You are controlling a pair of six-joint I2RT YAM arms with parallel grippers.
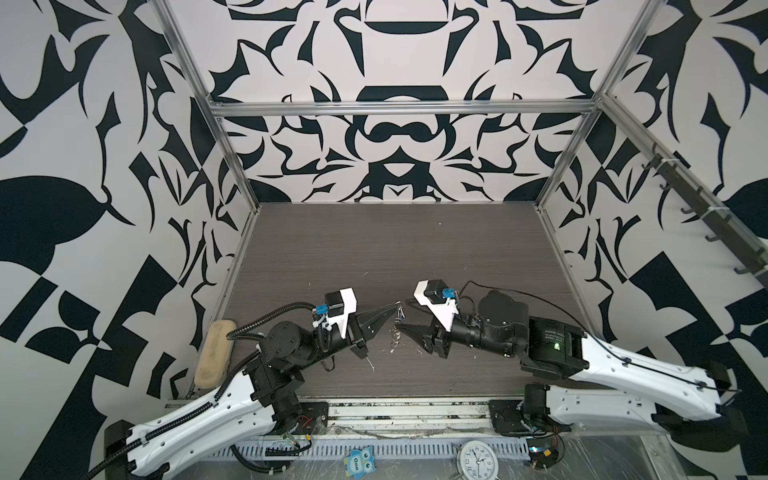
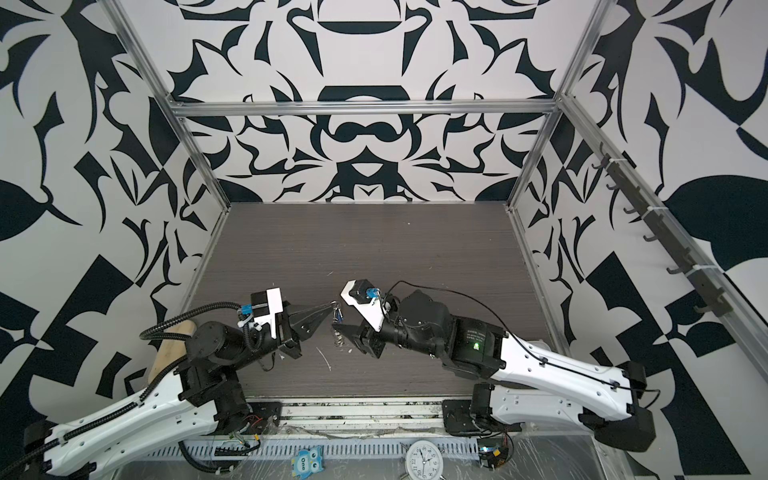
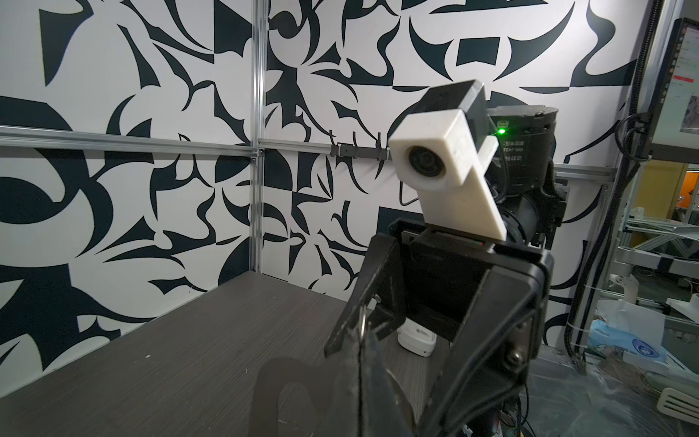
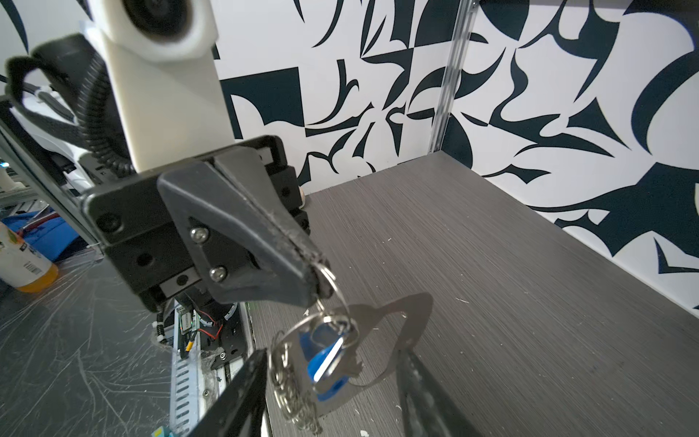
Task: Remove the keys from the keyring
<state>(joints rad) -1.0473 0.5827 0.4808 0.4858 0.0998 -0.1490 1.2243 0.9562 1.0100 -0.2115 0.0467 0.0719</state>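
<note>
Above the middle of the table (image 1: 415, 249), the left gripper (image 4: 317, 272) is pressed together on a small metal ring (image 4: 330, 280). The keyring (image 4: 410, 325) hangs from it with its long axis pointing down. The blue key tag (image 4: 325, 363) hangs at a slant; nothing can be read in its white window. The right gripper (image 1: 399, 331) is spread, with a finger on either side of the bunch. At the front edge, the owl figure (image 1: 358, 461) reads "One".

Robotics lab: patterned walls (image 1: 395, 54), aluminium frame (image 1: 399, 109), monitor (image 3: 685, 75).
</note>
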